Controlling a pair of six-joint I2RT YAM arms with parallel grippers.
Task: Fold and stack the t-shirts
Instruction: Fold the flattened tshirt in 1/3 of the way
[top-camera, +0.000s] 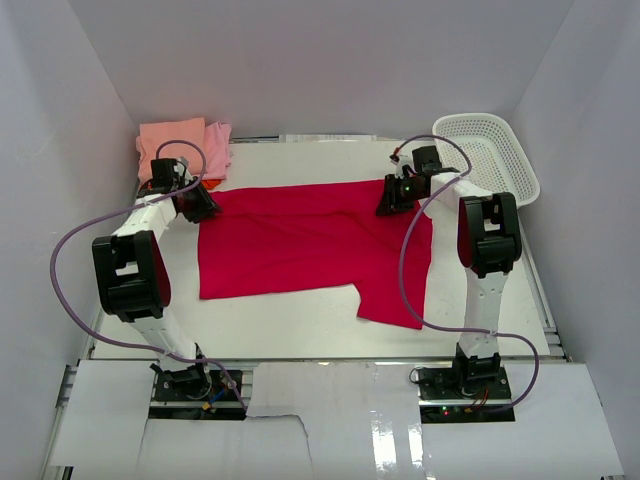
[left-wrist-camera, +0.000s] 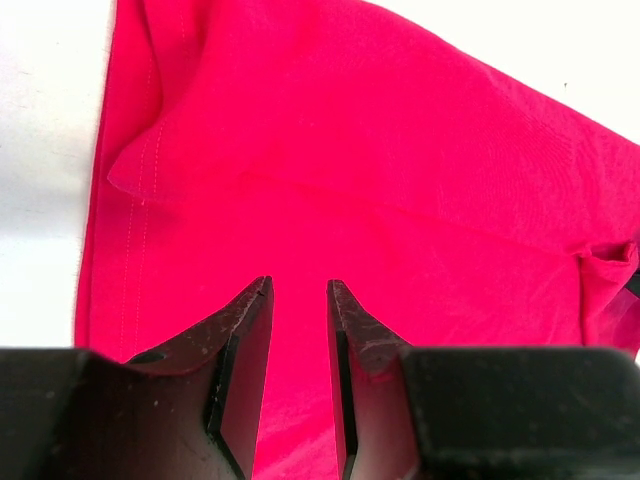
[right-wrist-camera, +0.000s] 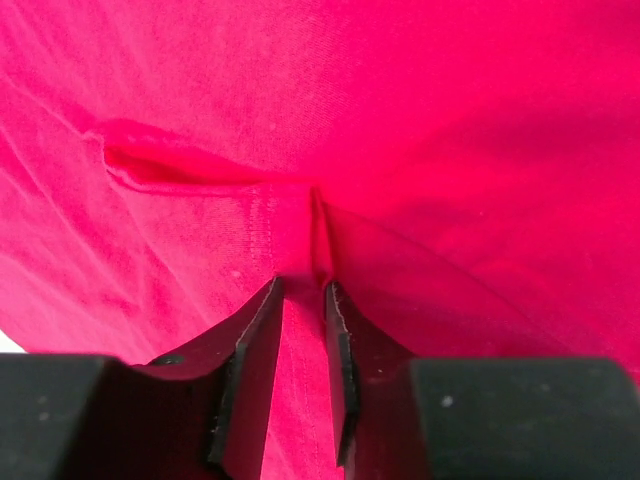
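Note:
A large crimson-red t-shirt (top-camera: 300, 245) lies spread on the white table, with one sleeve hanging toward the near right. My left gripper (top-camera: 203, 207) sits at its far left corner. In the left wrist view this gripper (left-wrist-camera: 298, 283) is partly open with nothing between the jaws. My right gripper (top-camera: 390, 198) sits at the shirt's far right edge. In the right wrist view it (right-wrist-camera: 302, 282) is closing on a ridge of the red cloth (right-wrist-camera: 420, 120). A folded salmon-pink shirt (top-camera: 170, 135) and a light pink one (top-camera: 218, 140) lie at the far left corner.
A white lattice basket (top-camera: 490, 150) leans at the far right against the wall. White walls close in the table on three sides. The arm bases stand at the near edge, with light purple cables looping beside each arm.

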